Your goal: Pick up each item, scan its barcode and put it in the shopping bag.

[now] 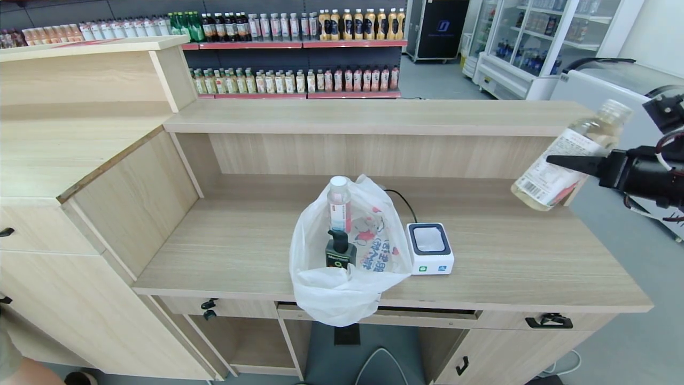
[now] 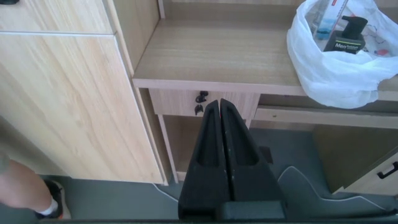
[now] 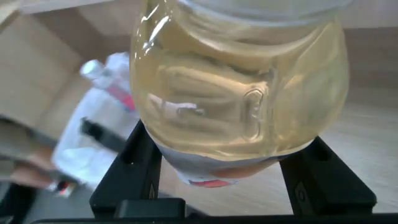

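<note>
While clamped on either side of a tilted bottle (image 1: 574, 144) of pale yellow drink, the right gripper (image 1: 569, 163) holds it aloft over the counter's (image 1: 534, 256) right end. Lower and to that gripper's left, well apart, sits the barcode scanner (image 1: 430, 247). Just beyond the scanner is the shopping bag (image 1: 342, 294) (pump bottle (image 1: 340, 251) and white-capped bottle (image 1: 339, 206) inside). Left gripper (image 2: 219, 106): fingers pressed together, empty, below the counter edge.

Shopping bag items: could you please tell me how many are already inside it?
2. A white-capped bottle stands upright at the back of the shopping bag; a dark pump bottle stands just in front of it. The bag's folds could hide others.
</note>
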